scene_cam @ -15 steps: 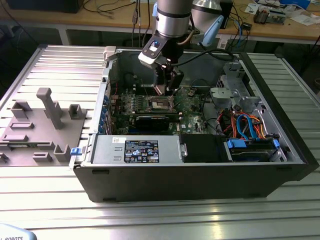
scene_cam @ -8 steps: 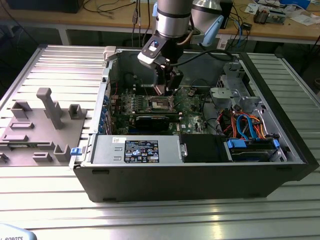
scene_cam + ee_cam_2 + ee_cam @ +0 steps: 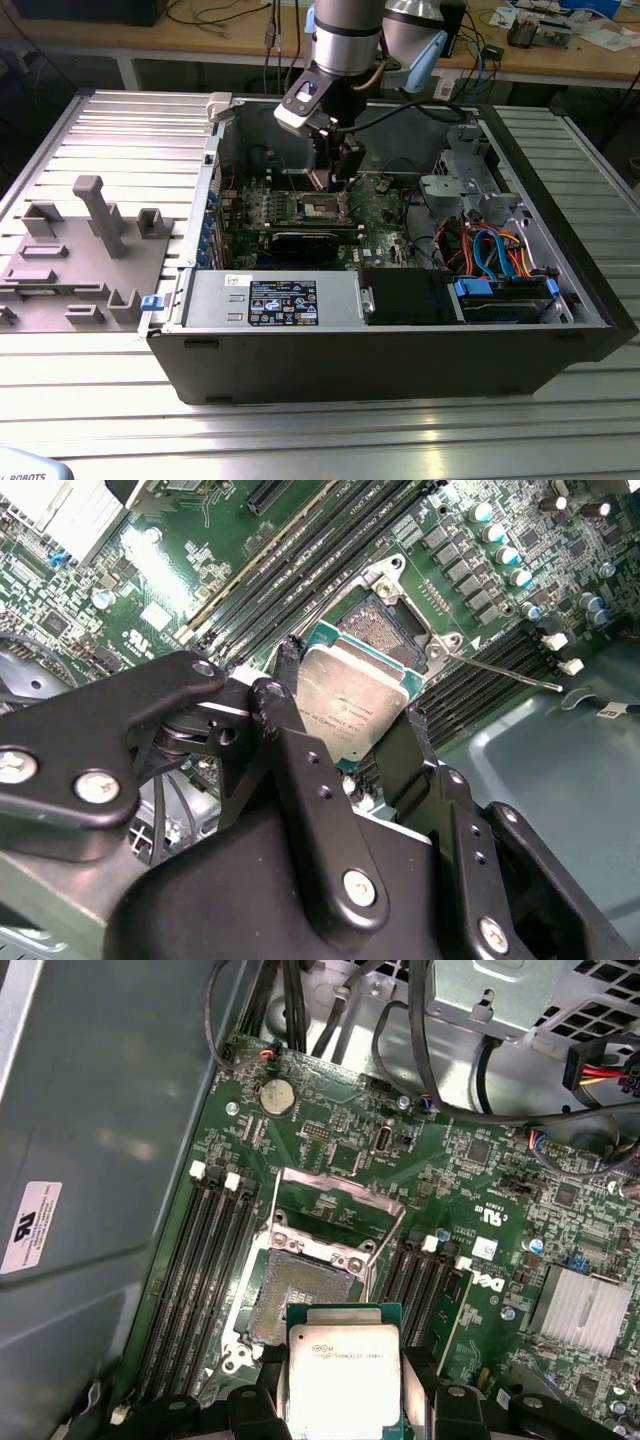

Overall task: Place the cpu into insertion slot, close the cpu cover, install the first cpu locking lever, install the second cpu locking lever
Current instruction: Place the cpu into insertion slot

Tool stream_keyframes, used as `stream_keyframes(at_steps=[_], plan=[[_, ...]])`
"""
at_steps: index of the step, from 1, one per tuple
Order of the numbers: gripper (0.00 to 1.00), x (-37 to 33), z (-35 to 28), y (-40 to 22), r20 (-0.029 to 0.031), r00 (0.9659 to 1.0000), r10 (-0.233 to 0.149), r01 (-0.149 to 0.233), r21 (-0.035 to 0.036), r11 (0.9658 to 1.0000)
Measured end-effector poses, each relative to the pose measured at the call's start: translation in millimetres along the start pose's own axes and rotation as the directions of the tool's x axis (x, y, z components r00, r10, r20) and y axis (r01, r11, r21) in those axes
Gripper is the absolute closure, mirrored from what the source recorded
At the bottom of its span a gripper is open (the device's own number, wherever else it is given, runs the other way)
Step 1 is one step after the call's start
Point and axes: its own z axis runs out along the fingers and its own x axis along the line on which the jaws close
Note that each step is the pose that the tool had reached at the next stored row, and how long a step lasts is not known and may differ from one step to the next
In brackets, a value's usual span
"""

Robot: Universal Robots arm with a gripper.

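Note:
My gripper (image 3: 334,172) hangs inside the open computer case, just above the motherboard's insertion slot (image 3: 322,208). It is shut on the cpu (image 3: 350,698), a small square chip with a silvery top, pinched at two opposite edges. In the first wrist view the cpu (image 3: 343,1375) sits between the black fingers (image 3: 452,1402), close to the bare insertion slot (image 3: 296,1290) and overlapping its near edge. The cpu cover (image 3: 335,1182), a thin metal frame, stands swung open on the slot's far side. A thin locking lever (image 3: 505,672) sticks out beside the insertion slot (image 3: 388,628).
Memory slots (image 3: 200,1260) flank the socket on both sides. A black card (image 3: 305,243) lies in front of it; cables (image 3: 480,245) and a drive cage (image 3: 465,165) fill the case toward the exterior view's right. Grey fixtures (image 3: 90,215) stand on the table at the exterior view's left.

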Motion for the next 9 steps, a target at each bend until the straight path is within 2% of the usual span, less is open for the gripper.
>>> stream_keyframes(at_steps=[9], plan=[[0.45, 0.0, 0.5, 0.0, -0.0006, 0.9995, 0.032, -0.032, 0.0005, 0.9995]])
